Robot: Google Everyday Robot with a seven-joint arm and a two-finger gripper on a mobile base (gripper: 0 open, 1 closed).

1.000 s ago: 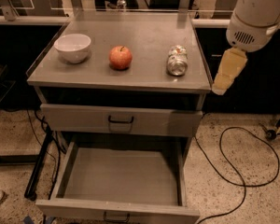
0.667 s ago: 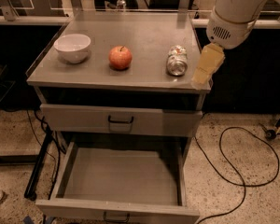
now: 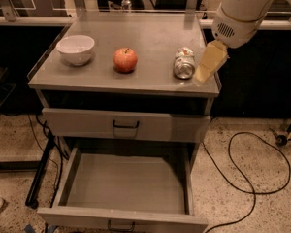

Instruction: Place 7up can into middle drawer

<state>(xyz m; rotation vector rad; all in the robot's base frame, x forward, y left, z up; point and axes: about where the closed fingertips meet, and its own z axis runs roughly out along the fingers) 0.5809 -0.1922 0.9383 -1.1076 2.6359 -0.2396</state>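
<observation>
The 7up can point(image 3: 184, 63) lies on its side on the counter point(image 3: 150, 33), near the front right corner, with one round end turned to the front edge. The pincer point(image 3: 202, 74) hangs just beside the can on its right, over the right edge of the counter, pointing down and a little to the left. It holds nothing; whether it is wide or narrow, I cannot tell. A red apple point(image 3: 125, 59) stands left of the can, and a white bowl point(image 3: 75, 49) sits near the left edge. Below, the middle drawer point(image 3: 126, 183) is pulled out.
</observation>
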